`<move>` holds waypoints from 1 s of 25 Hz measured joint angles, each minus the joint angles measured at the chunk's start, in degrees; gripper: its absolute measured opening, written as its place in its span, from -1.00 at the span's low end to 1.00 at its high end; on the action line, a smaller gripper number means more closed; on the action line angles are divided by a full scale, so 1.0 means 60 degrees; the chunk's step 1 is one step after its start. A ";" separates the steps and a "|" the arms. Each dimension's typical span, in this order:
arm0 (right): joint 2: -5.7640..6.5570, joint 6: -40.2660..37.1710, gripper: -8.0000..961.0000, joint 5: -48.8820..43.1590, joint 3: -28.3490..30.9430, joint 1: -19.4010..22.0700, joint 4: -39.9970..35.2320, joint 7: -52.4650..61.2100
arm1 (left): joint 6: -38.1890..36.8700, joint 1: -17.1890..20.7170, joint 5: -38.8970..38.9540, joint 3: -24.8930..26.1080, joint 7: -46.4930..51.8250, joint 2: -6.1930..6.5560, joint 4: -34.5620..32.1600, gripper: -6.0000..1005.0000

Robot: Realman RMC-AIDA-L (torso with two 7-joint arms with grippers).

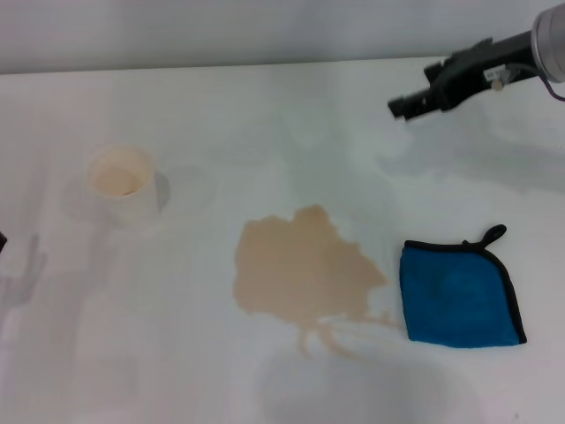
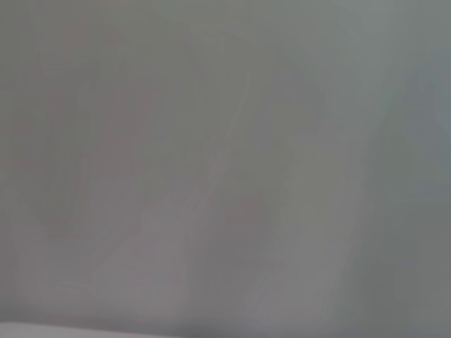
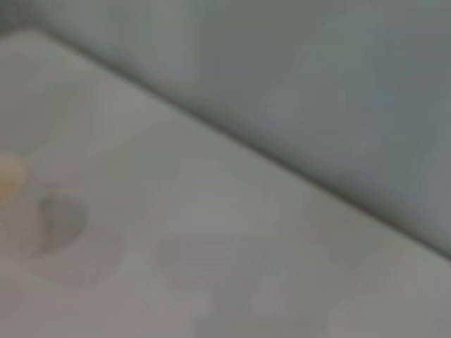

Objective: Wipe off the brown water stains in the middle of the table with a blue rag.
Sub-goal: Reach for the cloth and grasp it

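The brown water stains (image 1: 300, 269) spread as a light-tan puddle in the middle of the white table (image 1: 265, 115), with thin trails running toward the near edge. Just to the right of the puddle lies the blue rag (image 1: 459, 293), flat, with black edging and a corner loop. My right gripper (image 1: 410, 104) hangs above the far right of the table, well behind the rag and apart from it. Of my left arm only a dark sliver (image 1: 2, 240) shows at the left edge. The left wrist view shows nothing I can make out.
A white paper cup (image 1: 119, 181) with a beige inside stands at the left, apart from the puddle. The cup (image 3: 8, 179) also shows faintly in the right wrist view, with the table's far edge (image 3: 232, 144) and a grey wall behind.
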State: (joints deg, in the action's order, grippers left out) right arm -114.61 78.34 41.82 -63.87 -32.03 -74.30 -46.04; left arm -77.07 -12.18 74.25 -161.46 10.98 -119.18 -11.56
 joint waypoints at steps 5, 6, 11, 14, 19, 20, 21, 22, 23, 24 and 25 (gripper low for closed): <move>-0.0117 0.1275 0.75 -0.1320 -0.1081 -0.0008 -0.0968 0.1418 | 0.0007 -0.0247 0.0255 0.0001 -0.0014 0.0008 0.0038 0.77; -0.0116 0.1333 0.75 -0.1565 -0.1466 0.0010 -0.1068 0.1775 | 0.0010 -0.0260 0.0280 0.0001 -0.0014 0.0006 0.0086 0.77; -0.0114 0.1823 0.75 -0.2244 -0.2960 -0.0008 -0.1350 0.3069 | 0.0026 -0.0375 0.0424 0.0000 -0.0014 -0.0016 0.0240 0.77; -0.0125 0.2232 0.75 -0.2303 -0.3680 -0.0074 -0.1362 0.3759 | 0.0028 -0.0430 0.0432 0.0000 -0.0014 -0.0003 0.0241 0.77; -0.0146 0.2818 0.75 -0.2625 -0.4877 -0.0118 -0.1366 0.5014 | 0.0029 -0.0494 0.0757 0.0016 0.0015 0.0024 0.0260 0.77; -0.0146 0.2818 0.75 -0.2625 -0.4877 -0.0118 -0.1366 0.5014 | 0.0029 -0.0494 0.0757 0.0016 0.0015 0.0024 0.0260 0.77; -0.0158 0.2926 0.75 -0.2623 -0.5007 -0.0115 -0.1368 0.5167 | 0.0029 -0.0499 0.0783 0.0016 0.0020 0.0025 0.0260 0.77; -0.0172 0.2971 0.75 -0.2623 -0.5119 -0.0106 -0.1369 0.5278 | 0.0029 -0.0513 0.0795 0.0017 0.0024 0.0025 0.0260 0.77; -0.0179 0.3006 0.75 -0.2624 -0.5234 -0.0096 -0.1362 0.5378 | 0.0029 -0.0528 0.0796 0.0016 0.0028 0.0026 0.0260 0.77; -0.0180 0.3004 0.75 -0.2630 -0.5372 -0.0086 -0.1327 0.5482 | 0.0029 -0.0544 0.0796 0.0015 0.0031 0.0027 0.0260 0.77; -0.0180 0.2975 0.75 -0.2658 -0.5499 -0.0080 -0.1251 0.5558 | 0.0029 -0.0563 0.0796 0.0015 0.0034 0.0028 0.0259 0.77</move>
State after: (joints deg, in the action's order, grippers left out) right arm -115.69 96.19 25.87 -96.86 -32.51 -81.81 -12.70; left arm -76.90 -15.56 79.03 -161.36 11.18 -119.01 -10.01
